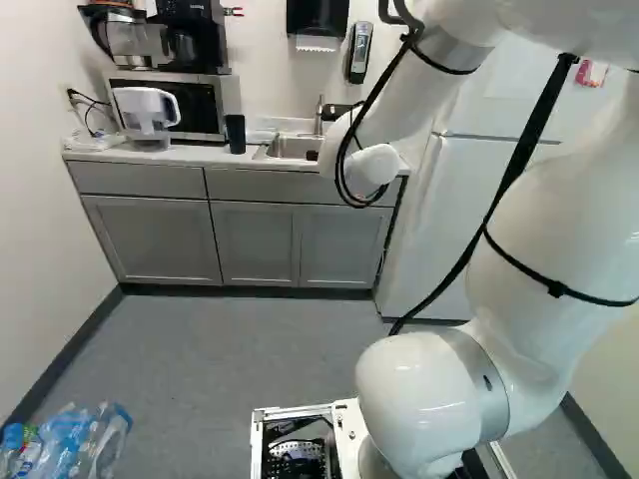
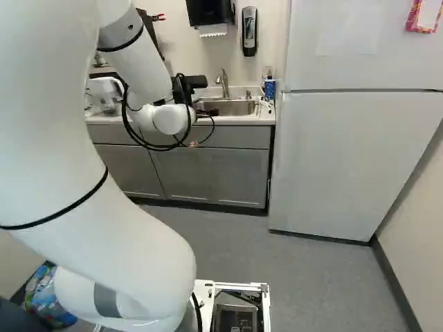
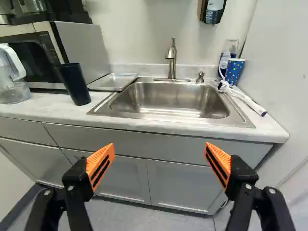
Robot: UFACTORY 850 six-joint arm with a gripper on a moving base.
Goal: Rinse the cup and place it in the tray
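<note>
Black parts of the gripper [image 2: 196, 81] show beyond the arm's wrist in the right base view, fingertips hidden. In the wrist view the gripper [image 3: 160, 164] stands open, its orange-padded fingers wide apart with nothing between them, facing the counter. A dark tumbler-like cup [image 3: 73, 84] is on the counter beside the microwave; the left base view shows this cup [image 1: 235, 134] upright. Between it and the sink basin lies a shallow metal tray [image 3: 113, 82]. The sink [image 3: 168, 102] has a faucet [image 3: 172, 55] behind it. A blue dotted cup [image 3: 235, 70] stands at the sink's other side.
A white-handled brush [image 3: 248, 101] lies near the dotted cup. The microwave [image 3: 82, 45] and a water pitcher [image 3: 12, 79] stand past the dark cup. The counter edge [image 3: 144, 126] runs ahead of the gripper. A fridge [image 2: 339, 159] borders the counter; bottles [image 1: 75, 444] lie on the floor.
</note>
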